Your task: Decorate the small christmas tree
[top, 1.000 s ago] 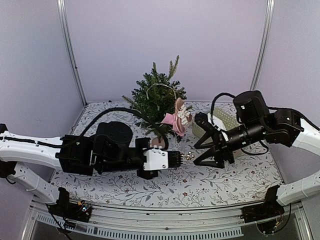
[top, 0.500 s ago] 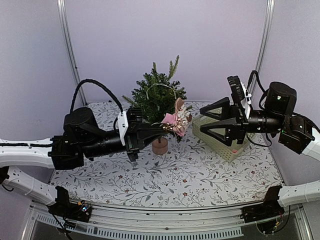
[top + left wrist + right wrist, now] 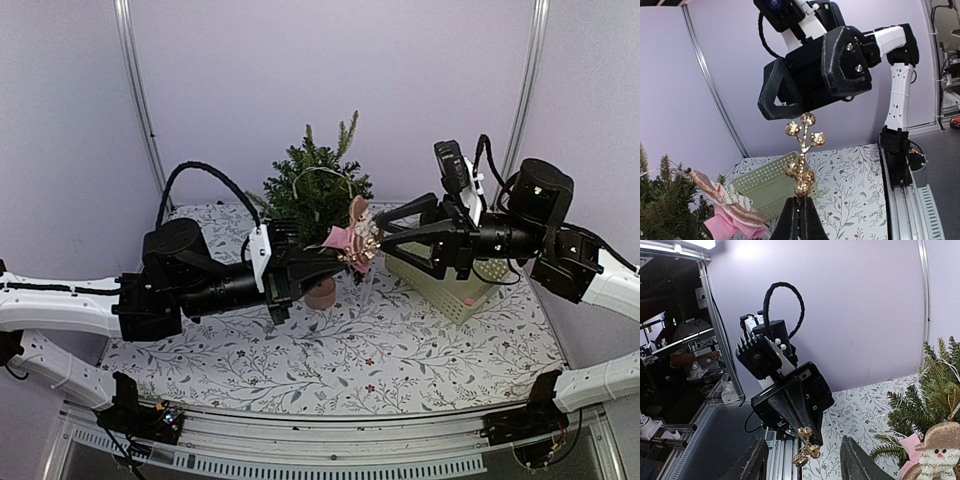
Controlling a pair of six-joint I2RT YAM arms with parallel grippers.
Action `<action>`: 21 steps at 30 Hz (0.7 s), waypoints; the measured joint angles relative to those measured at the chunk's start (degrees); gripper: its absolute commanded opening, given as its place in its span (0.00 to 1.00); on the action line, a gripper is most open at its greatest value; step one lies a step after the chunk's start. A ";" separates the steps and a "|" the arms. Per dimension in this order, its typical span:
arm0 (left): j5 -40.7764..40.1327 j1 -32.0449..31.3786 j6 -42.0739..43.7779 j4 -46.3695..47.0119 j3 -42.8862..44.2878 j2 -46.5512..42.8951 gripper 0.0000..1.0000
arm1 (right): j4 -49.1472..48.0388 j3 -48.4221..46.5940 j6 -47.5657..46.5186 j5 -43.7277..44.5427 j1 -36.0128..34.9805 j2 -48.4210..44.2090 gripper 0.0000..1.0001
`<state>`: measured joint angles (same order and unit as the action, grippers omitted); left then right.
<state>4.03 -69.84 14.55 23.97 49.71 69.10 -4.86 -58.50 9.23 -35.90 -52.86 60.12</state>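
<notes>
1. One small christmas tree is seen, set upright at the back middle of the floral bench on a tan base.
2. One pink figure ornament with a hat is hung on the tree's right side, low among the branches.
3. One gold berry sprig is held up in the air just right of that ornament.
4. Two pincers are counted. The left pincer is clamped tight on the sprig's stem, and the tree is found just behind and to its left.
5. The right pincer is spread apart, with the sprig framed between its fingers in the right wrist view. Contact cannot be told. The tree is placed to its left, past the ornament.
6. One pale green perforated basket is set on the bench right of the tree, under the right arm.
</notes>
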 measured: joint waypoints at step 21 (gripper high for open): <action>-3.41 0.00 0.61 0.59 0.81 2.08 0.00 | -5.95 2.60 7.65 1.27 0.00 2.32 0.00</action>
<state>0.62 -69.84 15.16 24.56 50.52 71.18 -10.81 -55.90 16.88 -34.63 -52.86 62.43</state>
